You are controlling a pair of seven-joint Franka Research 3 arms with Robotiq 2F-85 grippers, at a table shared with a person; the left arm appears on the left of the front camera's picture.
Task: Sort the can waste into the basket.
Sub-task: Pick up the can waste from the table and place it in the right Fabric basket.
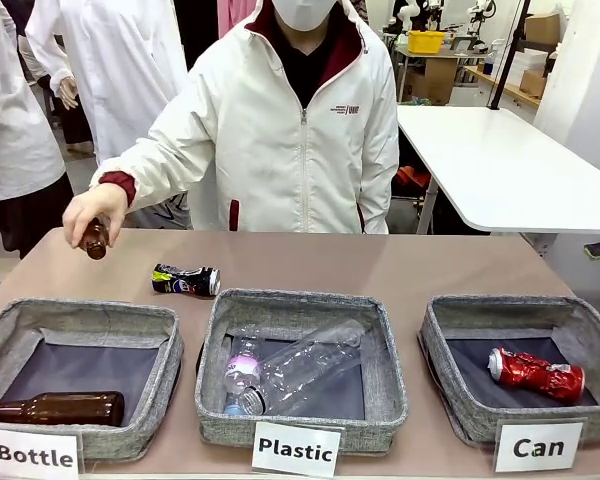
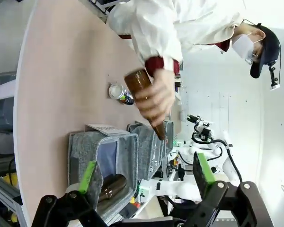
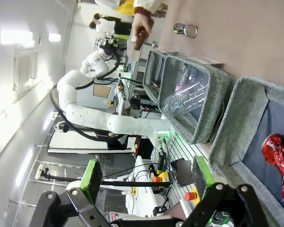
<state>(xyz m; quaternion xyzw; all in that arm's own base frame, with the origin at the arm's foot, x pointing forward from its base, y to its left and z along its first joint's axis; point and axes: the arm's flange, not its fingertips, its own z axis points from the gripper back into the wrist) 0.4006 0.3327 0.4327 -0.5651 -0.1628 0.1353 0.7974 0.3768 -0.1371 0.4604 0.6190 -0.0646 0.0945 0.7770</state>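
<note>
Left gripper (image 2: 144, 170) and right gripper (image 3: 146, 169) stand wide; we see crumpled shiny red can (image 1: 536, 374) in grey fabric "Can" basket (image 1: 510, 308).

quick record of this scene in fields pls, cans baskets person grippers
red can: lying in the Can basket
black can: on its side on the table, outside every basket
Bottle basket: one brown bottle
Plastic basket: clear plastic bottles
person's hand: holds a second brown bottle over the table
left gripper: open, empty
right gripper: open, empty
</note>
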